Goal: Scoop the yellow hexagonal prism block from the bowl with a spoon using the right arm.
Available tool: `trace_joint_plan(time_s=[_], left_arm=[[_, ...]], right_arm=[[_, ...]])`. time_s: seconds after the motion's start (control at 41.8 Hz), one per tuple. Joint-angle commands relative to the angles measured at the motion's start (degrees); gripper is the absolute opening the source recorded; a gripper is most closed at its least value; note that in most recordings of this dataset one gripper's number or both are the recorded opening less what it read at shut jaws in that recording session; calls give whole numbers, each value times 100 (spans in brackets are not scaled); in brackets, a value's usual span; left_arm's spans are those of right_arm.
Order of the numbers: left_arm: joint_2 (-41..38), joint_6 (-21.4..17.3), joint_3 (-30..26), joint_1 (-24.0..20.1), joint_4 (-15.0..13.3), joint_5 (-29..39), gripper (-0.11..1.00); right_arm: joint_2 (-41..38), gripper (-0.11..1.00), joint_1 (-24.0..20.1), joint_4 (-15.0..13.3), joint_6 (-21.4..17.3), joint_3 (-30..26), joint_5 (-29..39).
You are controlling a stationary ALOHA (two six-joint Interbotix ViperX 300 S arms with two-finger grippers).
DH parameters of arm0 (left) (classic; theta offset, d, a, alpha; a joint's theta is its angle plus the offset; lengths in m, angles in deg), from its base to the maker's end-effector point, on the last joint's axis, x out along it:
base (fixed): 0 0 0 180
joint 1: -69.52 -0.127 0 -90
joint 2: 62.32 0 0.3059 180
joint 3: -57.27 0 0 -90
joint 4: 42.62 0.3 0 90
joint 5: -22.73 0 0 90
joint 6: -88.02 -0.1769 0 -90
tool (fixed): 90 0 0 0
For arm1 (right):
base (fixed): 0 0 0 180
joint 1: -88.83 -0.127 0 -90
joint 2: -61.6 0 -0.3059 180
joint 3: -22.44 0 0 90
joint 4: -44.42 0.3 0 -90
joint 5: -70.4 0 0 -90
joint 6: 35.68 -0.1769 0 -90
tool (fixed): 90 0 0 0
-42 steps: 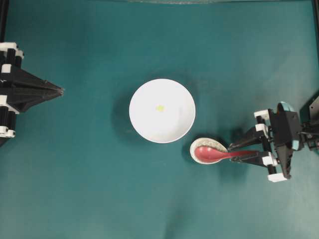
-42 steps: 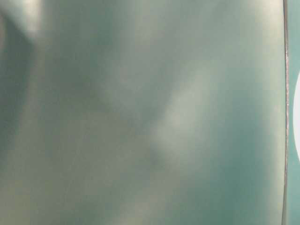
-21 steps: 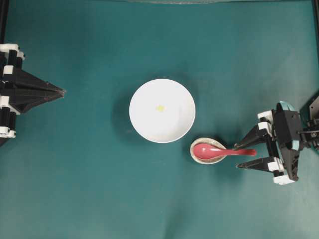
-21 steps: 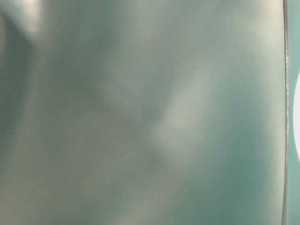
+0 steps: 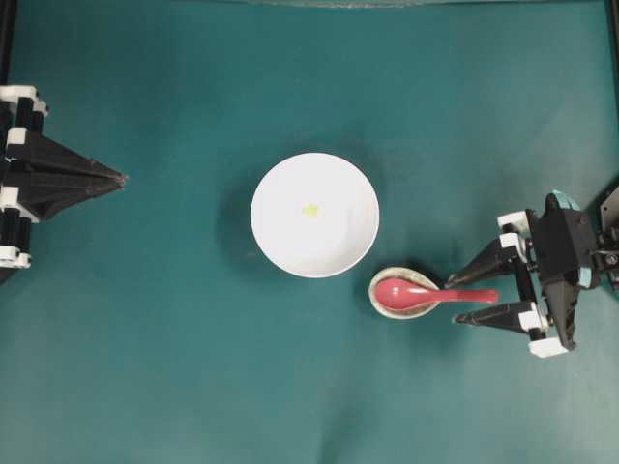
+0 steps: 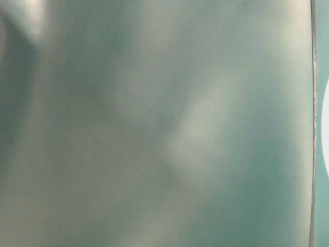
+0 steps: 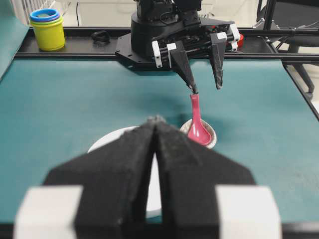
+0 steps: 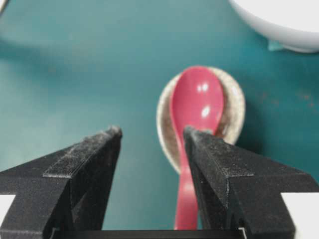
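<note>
One glossy pink-red spoon (image 5: 426, 296) lies in a speckled dish (image 5: 404, 293) before the released right claw (image 5: 456, 300); left claw (image 5: 118, 178) clenched.

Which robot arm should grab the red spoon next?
The right. Its open right gripper already sits around the spoon handle, while the shut left gripper waits far across the table.
</note>
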Motion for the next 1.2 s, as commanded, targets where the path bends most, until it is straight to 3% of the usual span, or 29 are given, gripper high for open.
trace_joint_plan(time_s=[0.0,0.191,0.455,0.598,0.838,1.173], left_arm=[[-44,0,-105,-9,18,-26,0],[-44,0,-105,-9,9,-26,0],[-44,0,-105,-9,18,-26,0],[-44,0,-105,-9,9,-26,0],[-44,0,-105,-9,9,-26,0],[-44,26,-105,-9,18,-35,0]], right_arm=[[35,57,0,18,0,-62,-44],[-97,57,0,88,0,9,-475],[-932,48,-88,703,-26,220,-1819],[-1529,43,-378,1055,-105,202,-2364],[-2057,43,-835,1406,-255,158,-2769],[-2162,43,-932,1661,-255,193,-2795]])
